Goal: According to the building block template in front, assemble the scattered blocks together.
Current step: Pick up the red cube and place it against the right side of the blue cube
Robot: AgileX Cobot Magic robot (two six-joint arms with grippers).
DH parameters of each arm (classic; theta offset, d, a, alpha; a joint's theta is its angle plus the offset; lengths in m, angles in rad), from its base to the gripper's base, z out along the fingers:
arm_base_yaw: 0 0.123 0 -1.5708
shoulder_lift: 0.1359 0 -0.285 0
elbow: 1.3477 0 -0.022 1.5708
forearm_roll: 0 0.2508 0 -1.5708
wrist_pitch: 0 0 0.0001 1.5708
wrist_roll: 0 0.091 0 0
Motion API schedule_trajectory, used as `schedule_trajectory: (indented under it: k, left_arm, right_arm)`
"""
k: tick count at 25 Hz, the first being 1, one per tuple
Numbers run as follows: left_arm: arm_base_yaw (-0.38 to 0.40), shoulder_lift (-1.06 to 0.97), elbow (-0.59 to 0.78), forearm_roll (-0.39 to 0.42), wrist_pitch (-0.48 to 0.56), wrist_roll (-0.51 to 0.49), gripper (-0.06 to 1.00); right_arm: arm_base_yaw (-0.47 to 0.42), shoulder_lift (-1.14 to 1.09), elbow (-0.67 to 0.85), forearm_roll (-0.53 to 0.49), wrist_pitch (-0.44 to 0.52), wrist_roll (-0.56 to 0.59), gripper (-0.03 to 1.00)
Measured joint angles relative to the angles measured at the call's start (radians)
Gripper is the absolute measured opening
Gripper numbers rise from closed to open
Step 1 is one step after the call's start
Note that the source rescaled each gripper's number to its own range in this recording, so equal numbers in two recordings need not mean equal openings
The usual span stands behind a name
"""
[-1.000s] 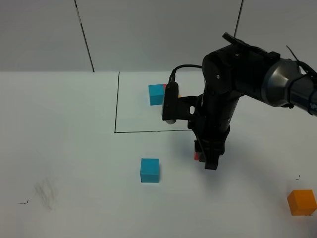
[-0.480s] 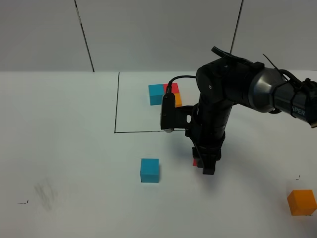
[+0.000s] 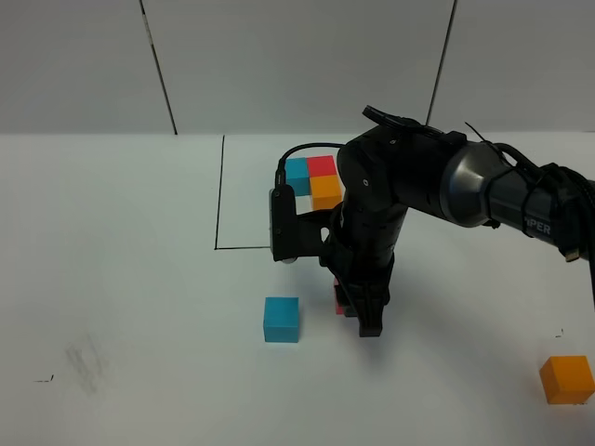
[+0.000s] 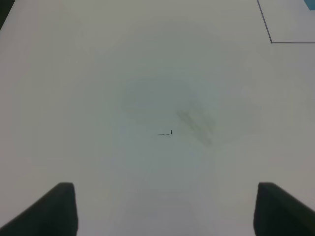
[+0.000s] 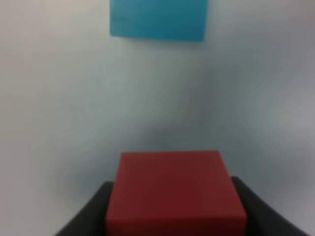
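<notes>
My right gripper [image 3: 359, 314] is shut on the red cube [image 3: 340, 299] and holds it low over the table, just right of the blue cube [image 3: 281, 319]. In the right wrist view the red cube [image 5: 174, 191] sits between the dark fingers [image 5: 93, 214], with the blue cube [image 5: 157, 18] a gap ahead. The orange cube [image 3: 566, 378] lies far off at the front right. The template [image 3: 316, 177], a blue, red and orange L, sits inside the black drawn rectangle [image 3: 217, 200]. My left gripper [image 4: 170, 211] is open and empty over bare table.
The table [image 3: 130, 279] is white, with a faint smudge [image 3: 85, 360] and small pen marks at the front left. The right arm's dark body [image 3: 400, 195] stands over the rectangle's front right part. Two dark lines run up the grey backdrop behind the table.
My right gripper has carried the red cube to the left, closer to the blue cube. The arm no longer covers the template. The blue and orange cubes have not moved.
</notes>
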Motion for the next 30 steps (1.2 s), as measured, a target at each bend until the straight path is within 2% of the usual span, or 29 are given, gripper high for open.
schedule_trajectory:
  k: [6, 13, 17, 21, 30]
  left_arm:
    - [0.000, 0.000, 0.000, 0.000, 0.000, 0.000, 0.84]
    - [0.000, 0.000, 0.000, 0.000, 0.000, 0.000, 0.84]
    - [0.000, 0.000, 0.000, 0.000, 0.000, 0.000, 0.84]
    - [0.000, 0.000, 0.000, 0.000, 0.000, 0.000, 0.84]
    - [0.000, 0.000, 0.000, 0.000, 0.000, 0.000, 0.84]
  right_arm:
    - [-0.001, 0.042, -0.026, -0.024, 0.026, 0.000, 0.00]
    - [-0.001, 0.170, -0.247, -0.002, 0.164, 0.000, 0.00]
    - [-0.001, 0.183, -0.279, 0.036, 0.205, 0.005, 0.00]
    - [-0.001, 0.183, -0.280, 0.039, 0.217, 0.050, 0.00]
    - [0.022, 0.183, -0.280, 0.083, 0.191, 0.068, 0.00]
